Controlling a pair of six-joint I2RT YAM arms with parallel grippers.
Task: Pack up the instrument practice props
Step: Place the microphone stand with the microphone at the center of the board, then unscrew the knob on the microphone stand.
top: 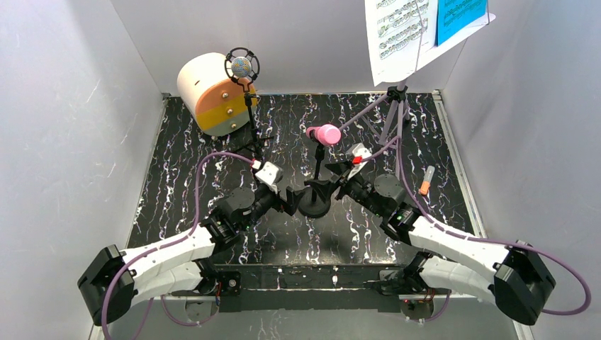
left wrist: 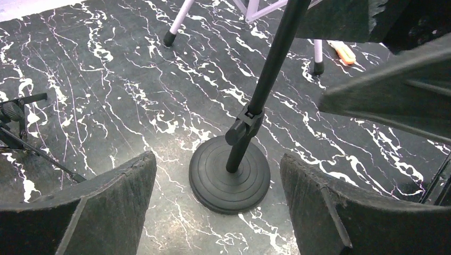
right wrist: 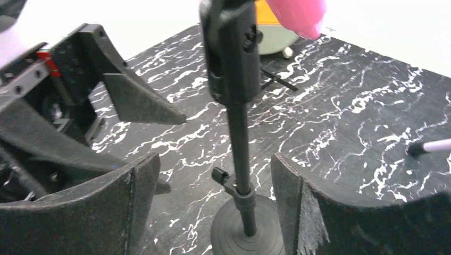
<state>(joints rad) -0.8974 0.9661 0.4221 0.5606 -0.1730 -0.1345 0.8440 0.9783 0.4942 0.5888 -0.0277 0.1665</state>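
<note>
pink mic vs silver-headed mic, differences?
The pink microphone is solid pink; the silver-headed microphone is silver mesh, ringed in black.
The pink microphone's pole rises from a round disc base; the silver-headed microphone's thin stand has tripod legs.
The left hand and right hand, both open, flank the pink microphone's pole; the silver-headed microphone stands untended beside the cream box.
Shared: both sit on black stands.

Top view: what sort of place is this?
Probably a lab robot cell staged as a music corner: plain white walls boxing a marbled table, a pink mic on a stand, sheet music on a rack.
</note>
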